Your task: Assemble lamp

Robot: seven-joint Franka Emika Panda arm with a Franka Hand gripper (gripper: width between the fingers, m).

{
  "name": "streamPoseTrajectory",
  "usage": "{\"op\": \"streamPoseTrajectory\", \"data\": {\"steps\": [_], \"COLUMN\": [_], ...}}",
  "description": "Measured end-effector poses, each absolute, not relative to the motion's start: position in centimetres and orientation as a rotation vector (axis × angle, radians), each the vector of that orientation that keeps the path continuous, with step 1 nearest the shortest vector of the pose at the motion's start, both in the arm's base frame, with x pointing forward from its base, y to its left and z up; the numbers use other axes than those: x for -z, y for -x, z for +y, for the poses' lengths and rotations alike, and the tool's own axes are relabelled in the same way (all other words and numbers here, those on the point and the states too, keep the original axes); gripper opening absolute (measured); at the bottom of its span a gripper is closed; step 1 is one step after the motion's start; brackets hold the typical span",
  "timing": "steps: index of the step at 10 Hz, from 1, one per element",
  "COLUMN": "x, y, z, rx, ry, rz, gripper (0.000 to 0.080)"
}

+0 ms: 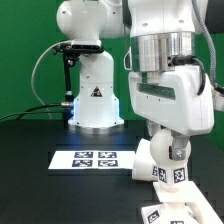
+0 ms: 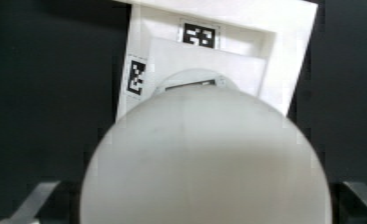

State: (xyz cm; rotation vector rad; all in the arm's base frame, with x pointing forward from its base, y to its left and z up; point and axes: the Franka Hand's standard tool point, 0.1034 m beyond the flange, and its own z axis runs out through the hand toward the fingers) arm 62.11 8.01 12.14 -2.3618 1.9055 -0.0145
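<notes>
In the wrist view the round white bulb (image 2: 206,150) fills most of the frame. It sits between my fingers, whose dark pads (image 2: 38,203) show at either side of it. My gripper (image 2: 201,208) is shut on the bulb. Beyond the bulb lies the flat stepped white base (image 2: 251,45) with black-and-white tags. In the exterior view my gripper (image 1: 165,158) hangs low at the exterior view's right, just over the tagged base (image 1: 172,177). The bulb shows just below the hand there. Another white tagged part (image 1: 167,212) lies at the front edge; I cannot tell which part it is.
The marker board (image 1: 92,158) lies flat on the black table at the exterior view's left of my gripper. The robot's big white body (image 1: 95,100) stands behind it, with a cable looping to its left.
</notes>
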Motion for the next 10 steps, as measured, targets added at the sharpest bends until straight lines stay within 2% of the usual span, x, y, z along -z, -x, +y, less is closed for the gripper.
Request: {"op": "streamPoseTrajectory", "data": {"steps": [1,3,5,9,10], "x": [-12.12,-12.38,-12.25,-12.27,-12.28], "y": [-62.05,-62.14,-62.12,-62.23,-62.31], "z": [7.99,8.45,8.94,8.61,8.65], "rx": [0.018,0.013,0.004,0.031,0.052], "ry": [2.436,2.674,2.864,2.974,3.056], "rz": [1.819,1.466,1.052,0.734,0.428], "gripper": [0.0634,0.0696,0.0698,0.0698,0.0698]}}
